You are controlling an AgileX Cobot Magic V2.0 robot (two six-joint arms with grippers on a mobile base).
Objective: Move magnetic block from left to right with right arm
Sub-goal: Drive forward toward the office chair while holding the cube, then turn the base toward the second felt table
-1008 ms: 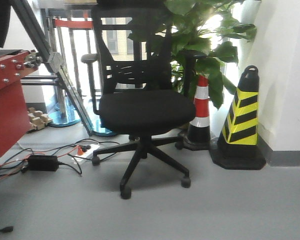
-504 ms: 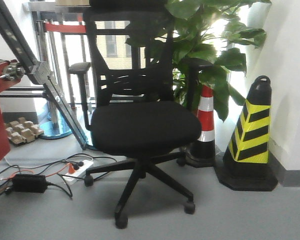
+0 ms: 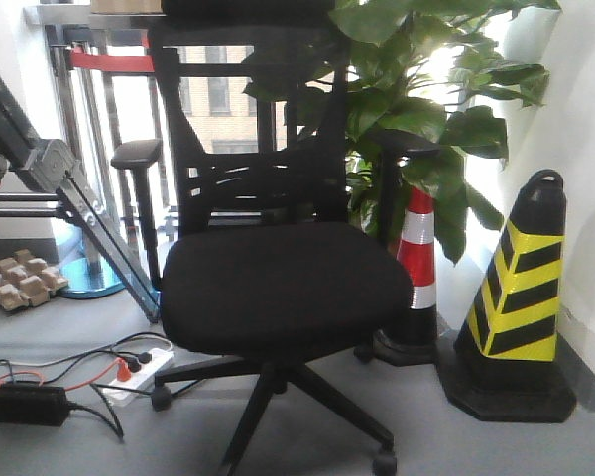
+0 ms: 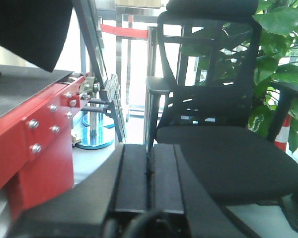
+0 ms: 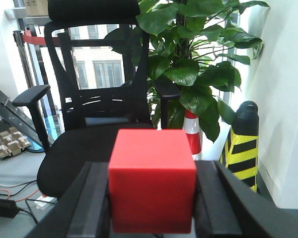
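Two fingers of the right gripper clamp the red magnetic block between them, off the floor. The left gripper is pressed closed, holding nothing. Beyond stand a black office chair, then a leafy plant.

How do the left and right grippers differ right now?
The left gripper is shut, fingers pressed together and empty; the right gripper has its fingers set apart, clamping the magnetic block. Both have black fingers and face the office chair.
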